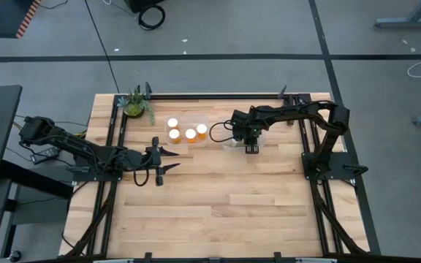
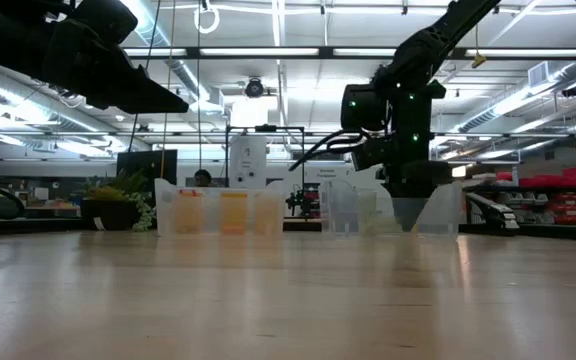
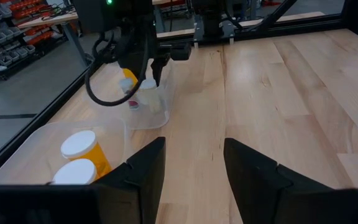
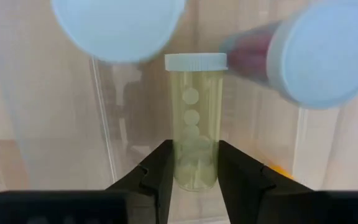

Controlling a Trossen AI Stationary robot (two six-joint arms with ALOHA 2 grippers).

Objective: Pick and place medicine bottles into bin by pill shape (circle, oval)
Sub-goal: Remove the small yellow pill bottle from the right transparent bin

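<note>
My right gripper points down into a clear bin at the far middle of the table and is shut on a pale yellowish bottle with a white cap and round pills. Two more white-capped bottles show blurred close by in that bin. A second clear bin to its left holds several orange bottles with white caps, standing on their bases. My left gripper is open and empty over bare table, near that bin. My right gripper pinches the pale bottle's body near its base end between its two fingers. The bottle runs out beyond the fingertips, its cap at the far end. The fingers come from above. Whether it rests on the bin's floor I cannot tell.
A small potted plant stands at the far left corner. Black rails run along the table's left, right and far sides. Bare wood fills the near half of the table.
</note>
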